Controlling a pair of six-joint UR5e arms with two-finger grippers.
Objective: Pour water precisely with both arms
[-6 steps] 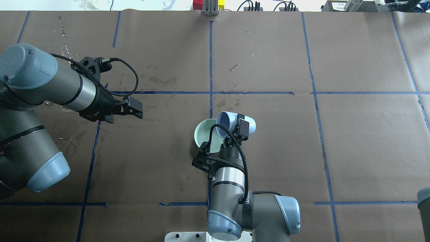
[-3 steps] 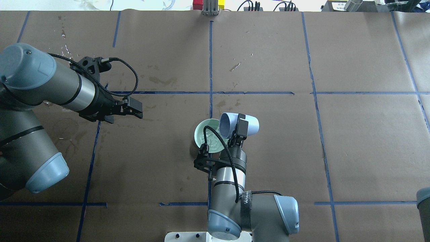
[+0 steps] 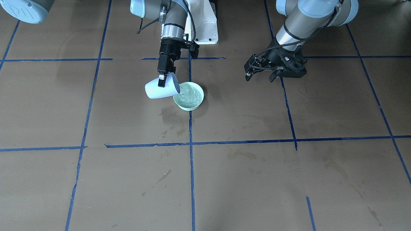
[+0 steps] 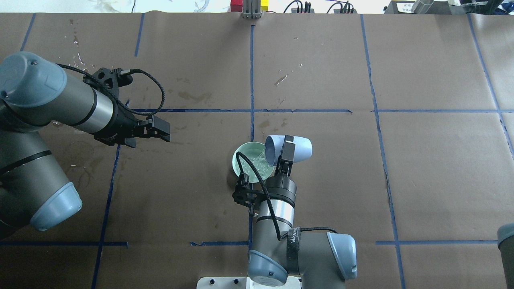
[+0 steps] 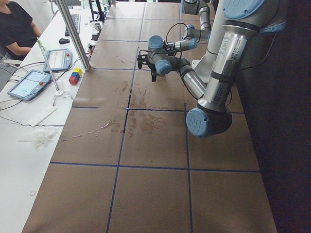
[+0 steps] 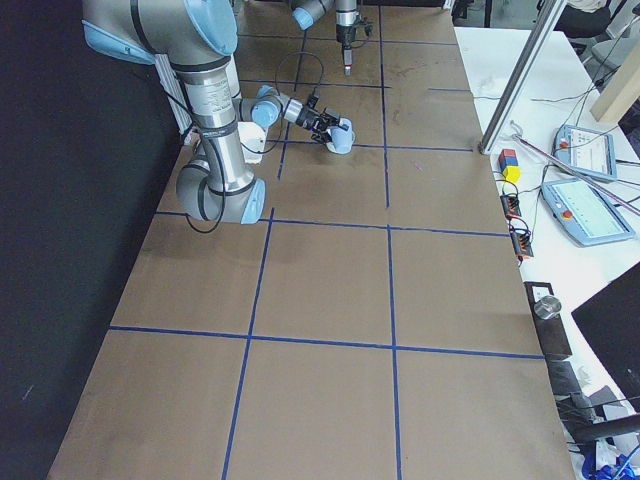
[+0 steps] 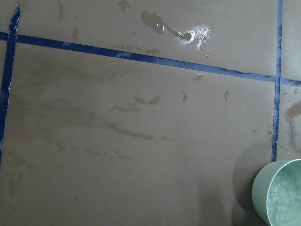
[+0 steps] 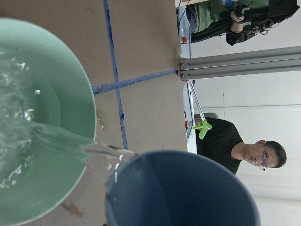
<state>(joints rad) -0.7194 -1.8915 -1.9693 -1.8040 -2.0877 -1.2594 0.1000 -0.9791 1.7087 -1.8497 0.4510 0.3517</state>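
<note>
Hiding part of the bowl (image 4: 245,159), right gripper (image 4: 286,150) clamps a tilted cup (image 4: 302,147); left gripper (image 4: 162,130) gapes empty above stained paper (image 4: 401,160).

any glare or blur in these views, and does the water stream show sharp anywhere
Right wrist view: the picture is turned sideways, the cup close to the lens looks soft, and the stream into the bowl reads clearly. Left wrist view: a wet patch glints, and the bowl is cropped at the corner. Exterior right view: the left side falls to black.

Brown taped table (image 4: 421,168) bears a green bowl (image 4: 245,155)
</note>
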